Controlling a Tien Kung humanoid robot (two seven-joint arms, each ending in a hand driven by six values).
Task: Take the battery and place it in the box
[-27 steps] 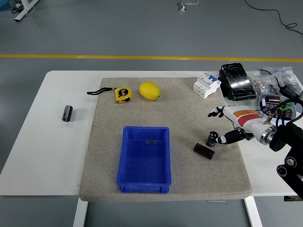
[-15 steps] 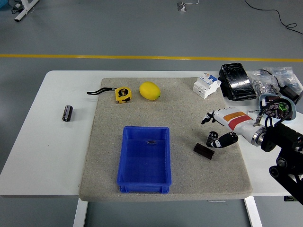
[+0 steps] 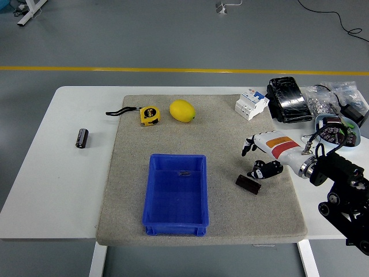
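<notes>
Starting from the desk's (image 3: 34, 196) left edge, we see a small dark battery (image 3: 82, 138) lying alone on the bare white top, well apart from everything else. On the grey mat (image 3: 230, 219), near its far-left corner, sit a yellow tape measure (image 3: 149, 114) and a lemon (image 3: 182, 111). Nearer the mat's front edge stands the blue box (image 3: 176, 195), holding nothing we can make out. Right of it lies a second dark battery-like cylinder (image 3: 248, 184), and this is the one within reach. Our right hand (image 3: 260, 157) hovers just above it, fingers spread and loosely curled, pinching nothing yet; whether a fingertip touches it we cannot tell. We judge the cylinder stiff, smooth and fairly light, likely to roll or slip, so we would grip it across its middle. Clutter sits at the desk's far-right corner.
</notes>
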